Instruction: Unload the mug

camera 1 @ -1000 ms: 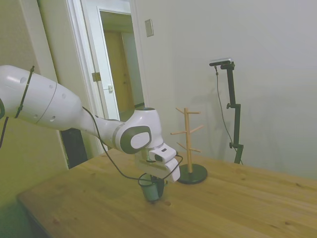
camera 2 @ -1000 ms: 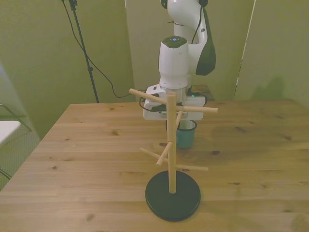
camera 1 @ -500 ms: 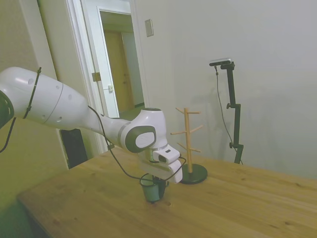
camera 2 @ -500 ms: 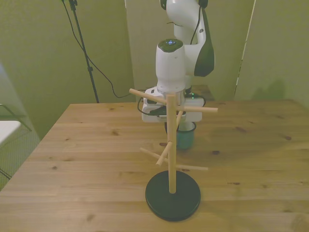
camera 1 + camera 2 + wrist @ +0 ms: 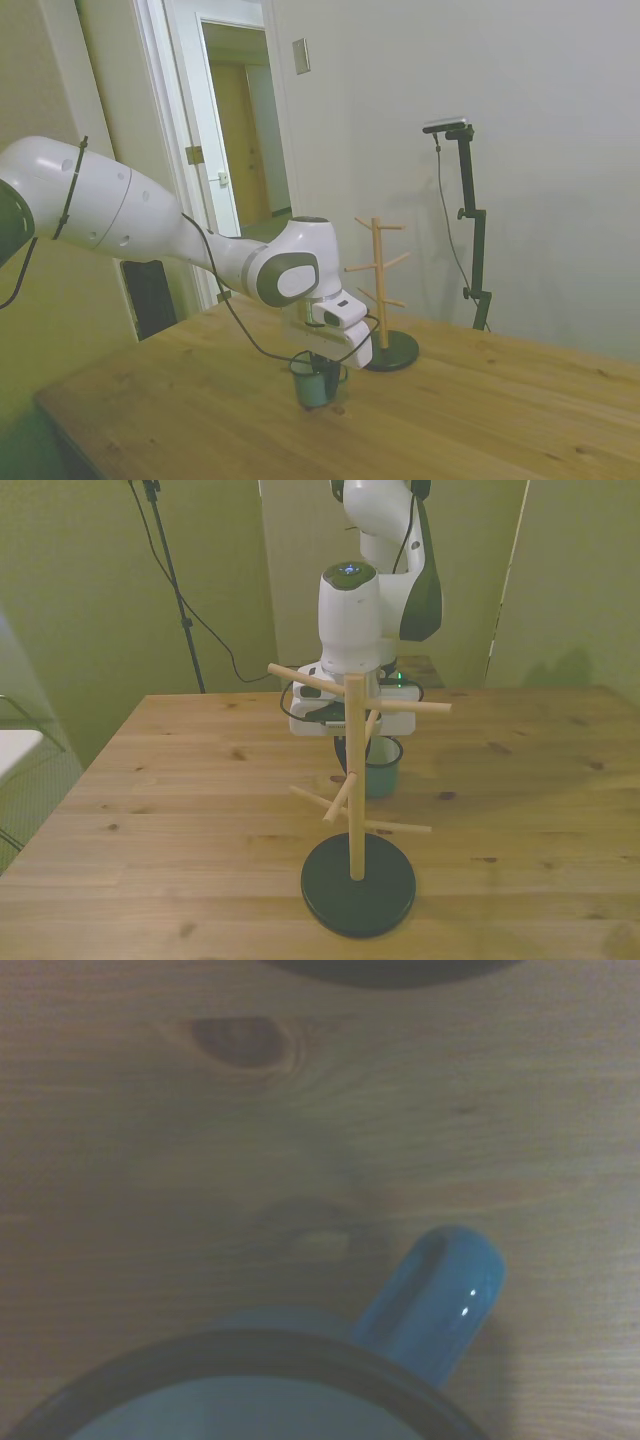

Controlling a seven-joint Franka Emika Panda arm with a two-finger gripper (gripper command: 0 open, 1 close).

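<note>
Your mug [image 5: 316, 385] stands upright on the worktop [image 5: 480, 420], low in the centre of the side view, off the peg stand [image 5: 380, 290] and apart from its dark base [image 5: 358, 885]. In the front view it shows just behind the stand's post, a little right of centre. The wrist view shows its dark rim and its blue handle [image 5: 432, 1298] with bare wood around, so I judge it is seated on the wood and not hanging.

The gripper [image 5: 322, 362] is directly over the mug, at the rim. Whether its fingers are spread or pinching the rim, I cannot tell from these views.

I judge the step is the release and the retreat. Before you lift, make sure the fingers are fully away from the rim, otherwise the light mug may come up with them or tip over. Rise straight up, slowly. Do not swing toward the stand, because its pegs are near the wrist.
</note>
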